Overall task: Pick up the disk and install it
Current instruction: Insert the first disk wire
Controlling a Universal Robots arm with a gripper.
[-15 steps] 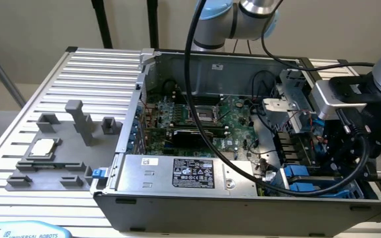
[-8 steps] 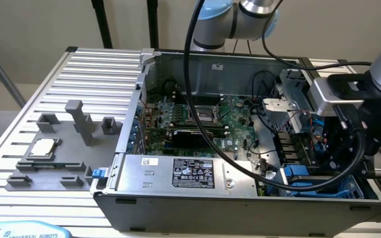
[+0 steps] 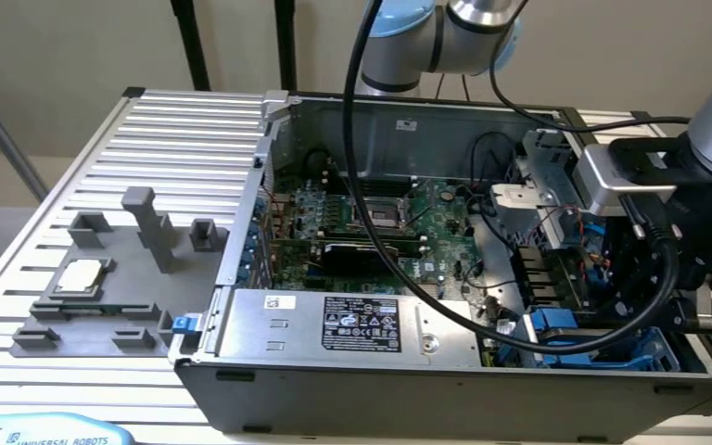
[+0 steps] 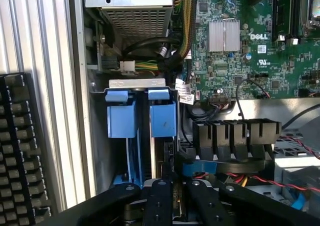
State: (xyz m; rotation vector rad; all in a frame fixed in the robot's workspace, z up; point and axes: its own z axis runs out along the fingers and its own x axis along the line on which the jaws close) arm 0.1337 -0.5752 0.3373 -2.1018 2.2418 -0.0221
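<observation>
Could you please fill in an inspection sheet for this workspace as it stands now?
Surface: slatted metal table carrying an open computer case.
Job's things: disk, blue-railed, standing edge-on in the case's drive bay.
Clutter: grey fixture with a CPU chip at the exterior view's left; what looks like a black keyboard beside the case.
Grippers: tool down inside the case, right at the disk's end; grip cannot be judged.
Cables: black arm cable looping over the case; yellow-black wire bundle by the power supply; red wires near the tool.
Surroundings: plain wall, black poles behind the table.
</observation>
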